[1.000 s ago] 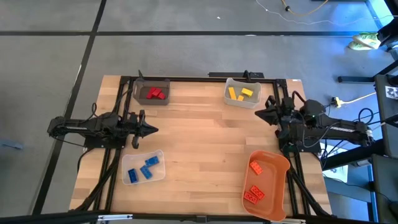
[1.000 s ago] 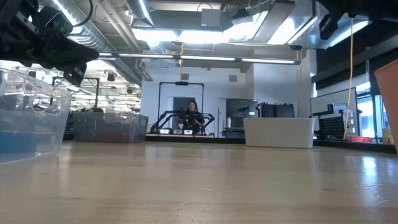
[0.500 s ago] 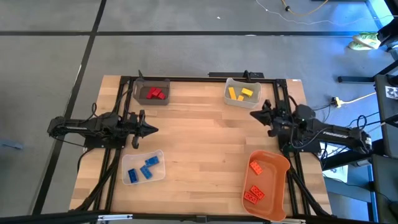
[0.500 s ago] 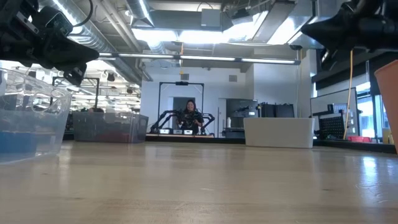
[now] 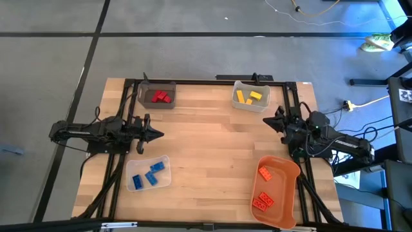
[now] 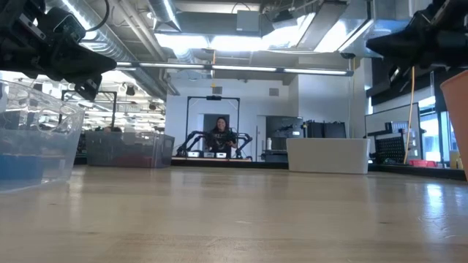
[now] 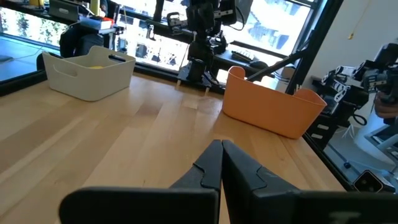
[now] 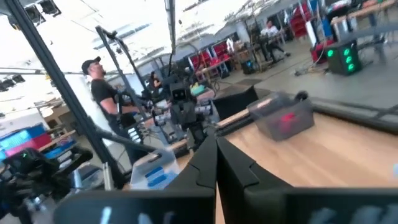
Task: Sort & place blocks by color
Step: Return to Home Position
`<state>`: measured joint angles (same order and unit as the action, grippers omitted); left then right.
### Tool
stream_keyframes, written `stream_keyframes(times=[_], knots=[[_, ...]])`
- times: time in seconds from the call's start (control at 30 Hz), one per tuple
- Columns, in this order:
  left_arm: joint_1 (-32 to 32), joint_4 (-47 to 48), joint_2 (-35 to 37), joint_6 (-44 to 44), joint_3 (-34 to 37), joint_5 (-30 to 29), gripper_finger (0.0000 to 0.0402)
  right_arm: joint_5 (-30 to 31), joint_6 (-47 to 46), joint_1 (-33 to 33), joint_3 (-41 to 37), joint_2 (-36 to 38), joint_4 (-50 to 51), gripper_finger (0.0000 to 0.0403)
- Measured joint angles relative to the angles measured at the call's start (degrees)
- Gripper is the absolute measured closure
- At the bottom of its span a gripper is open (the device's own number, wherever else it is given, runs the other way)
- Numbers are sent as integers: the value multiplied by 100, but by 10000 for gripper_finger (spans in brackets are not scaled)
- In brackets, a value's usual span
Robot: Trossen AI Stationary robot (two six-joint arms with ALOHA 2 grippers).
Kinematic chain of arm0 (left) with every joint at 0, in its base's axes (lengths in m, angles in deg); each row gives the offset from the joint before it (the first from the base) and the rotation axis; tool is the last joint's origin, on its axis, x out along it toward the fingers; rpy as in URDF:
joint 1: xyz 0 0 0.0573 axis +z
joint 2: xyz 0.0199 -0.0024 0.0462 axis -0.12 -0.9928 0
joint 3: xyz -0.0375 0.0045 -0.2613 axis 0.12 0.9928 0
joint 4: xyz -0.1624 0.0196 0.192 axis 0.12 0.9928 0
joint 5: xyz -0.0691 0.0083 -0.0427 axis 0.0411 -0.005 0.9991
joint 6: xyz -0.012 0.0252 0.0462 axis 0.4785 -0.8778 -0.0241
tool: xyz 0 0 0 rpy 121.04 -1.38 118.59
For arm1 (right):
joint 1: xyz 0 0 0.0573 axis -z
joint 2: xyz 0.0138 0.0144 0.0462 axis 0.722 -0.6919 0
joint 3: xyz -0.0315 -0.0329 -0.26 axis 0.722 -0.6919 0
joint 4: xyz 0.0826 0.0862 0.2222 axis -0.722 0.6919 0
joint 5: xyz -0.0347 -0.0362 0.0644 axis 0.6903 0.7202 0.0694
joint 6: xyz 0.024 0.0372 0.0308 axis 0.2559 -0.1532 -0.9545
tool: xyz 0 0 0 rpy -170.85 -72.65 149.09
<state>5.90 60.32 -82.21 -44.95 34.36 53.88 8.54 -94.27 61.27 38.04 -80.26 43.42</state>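
Right arm farther back — jaws together.

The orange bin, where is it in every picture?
High view: the orange bin sits at the lower right, near the table's right corner.
Low view: only a sliver at the right edge.
Left wrist view: right of the middle.
Right wrist view: not in it.
Shared landmark: the pale bin, also in the low and left wrist views.
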Motion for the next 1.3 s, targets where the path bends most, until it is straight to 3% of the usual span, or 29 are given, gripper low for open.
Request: stream_keyframes(times=[0.13,0.27,0.33,0.43,0.63,1.3], knots=[[0,-2,0,0,0,7,401,541,-186,-597,-475,-36,-647,403],[0,-5,2,2,0,-3,401,1539,181,-1285,-537,-41,-290,403],[0,-8,4,2,0,-1,401,1745,465,-1445,-537,16,-113,403],[0,-11,4,2,0,0,401,1769,612,-1489,-533,4,49,403],[0,-14,4,2,0,2,401,1423,2012,-1487,-529,9,75,403],[0,-20,4,2,0,1,401,1220,2573,-1487,-529,5,113,391]])
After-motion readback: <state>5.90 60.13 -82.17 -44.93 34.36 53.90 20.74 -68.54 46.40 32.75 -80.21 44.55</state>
